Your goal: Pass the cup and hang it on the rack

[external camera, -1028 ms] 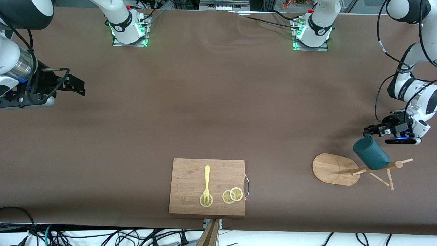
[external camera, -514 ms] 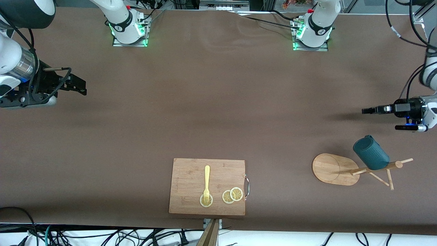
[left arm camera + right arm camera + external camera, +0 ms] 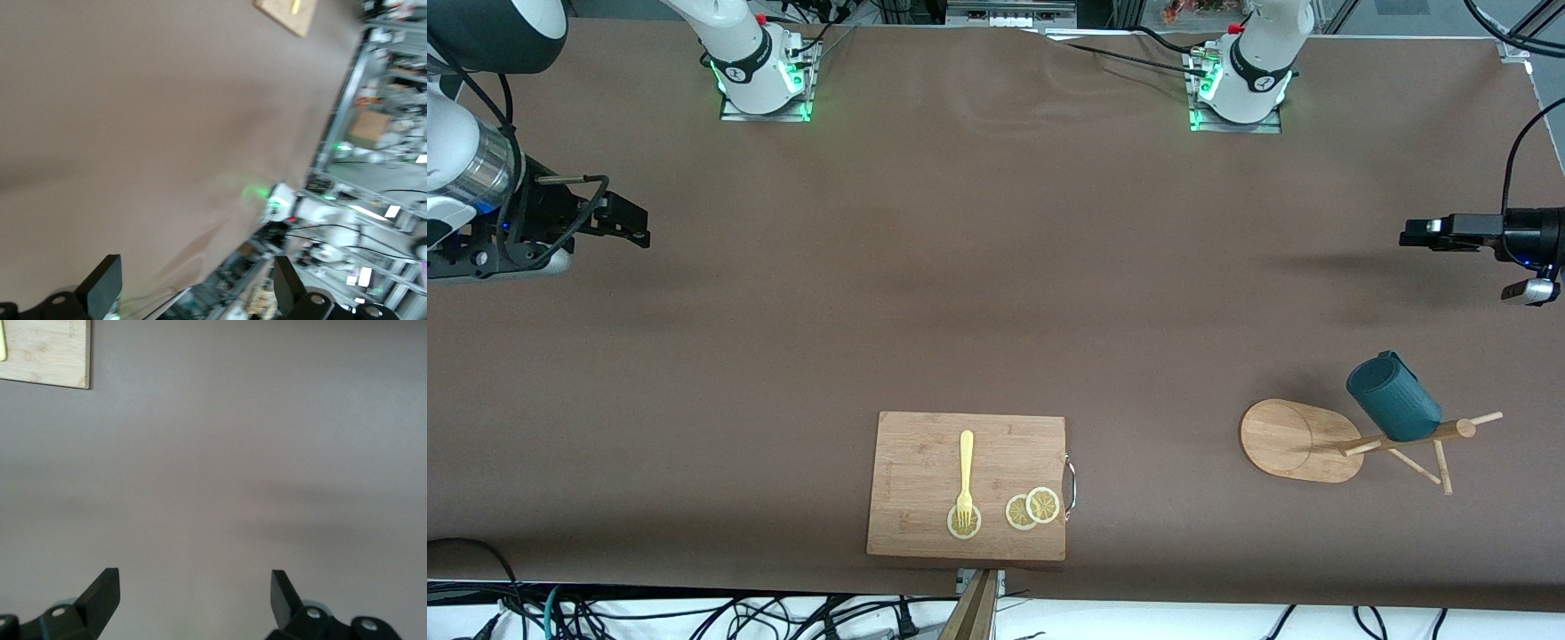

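Seems nearly finished: cup hung tilted on a peg of the rack, at about 4 o'clock of the table in the front view, toward the left arm's end, held by no gripper. Left gripper empty with fingers apart, at 3 o'clock over bare table; right gripper waiting at 9 o'clock, fingers apart too. Probably nothing left except parking the arms, though the exact peg contact is hard to see.

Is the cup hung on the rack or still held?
Hung: the cup sits tilted on a peg of the rack, and the left claw, open, is up over bare table, apart from it.
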### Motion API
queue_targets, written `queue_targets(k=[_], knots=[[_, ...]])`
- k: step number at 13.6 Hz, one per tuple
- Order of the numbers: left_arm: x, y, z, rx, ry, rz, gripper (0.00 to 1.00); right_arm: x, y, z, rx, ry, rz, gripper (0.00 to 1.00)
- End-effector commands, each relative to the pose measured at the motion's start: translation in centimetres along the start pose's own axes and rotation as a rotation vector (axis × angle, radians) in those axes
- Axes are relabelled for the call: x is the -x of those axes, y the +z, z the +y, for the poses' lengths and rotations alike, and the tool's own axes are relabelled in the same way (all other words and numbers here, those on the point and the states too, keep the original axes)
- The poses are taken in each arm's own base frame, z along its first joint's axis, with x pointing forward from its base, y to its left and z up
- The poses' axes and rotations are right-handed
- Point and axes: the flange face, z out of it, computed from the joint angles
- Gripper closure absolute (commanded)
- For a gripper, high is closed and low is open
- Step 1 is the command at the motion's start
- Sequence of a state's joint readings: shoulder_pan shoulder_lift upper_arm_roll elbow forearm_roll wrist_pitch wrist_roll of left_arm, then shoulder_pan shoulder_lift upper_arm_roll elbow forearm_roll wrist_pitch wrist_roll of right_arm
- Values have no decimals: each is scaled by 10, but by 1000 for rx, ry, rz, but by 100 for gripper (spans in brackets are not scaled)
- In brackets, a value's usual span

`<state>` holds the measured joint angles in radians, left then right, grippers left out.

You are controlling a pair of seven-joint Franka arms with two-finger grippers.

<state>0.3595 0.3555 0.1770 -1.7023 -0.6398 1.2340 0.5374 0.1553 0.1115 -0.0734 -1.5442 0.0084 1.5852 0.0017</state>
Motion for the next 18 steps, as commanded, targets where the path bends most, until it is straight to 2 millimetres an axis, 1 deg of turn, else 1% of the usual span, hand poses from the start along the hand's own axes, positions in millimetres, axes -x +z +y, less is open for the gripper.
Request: queue_targets(k=[1,2,3,4,5,7,8,9,11,12,13,14,15,16,17,18], knots=[[-5,-2,99,-275,-68,15,0,0,-1,17,-8,23,-7,0],[-10,2,130,-361,-106,19,0,0,-2,18,-7,25,-6,0],[-16,13,160,-444,-114,15,0,0,-2,18,-7,23,-6,0],[-21,20,188,-541,-101,16,0,0,-2,17,-8,23,-6,0],[-25,25,212,-626,-65,29,0,0,-2,18,-7,25,-6,0],[-28,21,247,-759,3,84,0,0,-2,17,-7,22,-6,0],[-27,17,260,-811,22,110,0,0,-2,18,-7,22,-4,0],[-20,12,272,-852,34,129,0,0,-2,18,-7,22,-4,0],[-1,-5,284,-951,26,166,0,0,-1,17,-7,19,-7,0],[12,-12,293,-962,29,191,0,-1,0,17,-6,19,-6,0],[22,-13,300,-957,26,204,0,0,0,18,-5,20,-6,0],[25,-7,305,-952,-6,211,0,-1,0,17,-5,17,-6,0],[23,7,308,-943,-51,206,0,-1,0,17,-5,19,-6,0],[23,10,309,-936,-83,217,0,-1,0,17,-5,17,-6,0],[21,17,314,-938,-68,213,0,0,0,18,-5,20,-6,0],[17,15,311,-934,-70,213,0,-1,0,17,-5,19,-6,0]])
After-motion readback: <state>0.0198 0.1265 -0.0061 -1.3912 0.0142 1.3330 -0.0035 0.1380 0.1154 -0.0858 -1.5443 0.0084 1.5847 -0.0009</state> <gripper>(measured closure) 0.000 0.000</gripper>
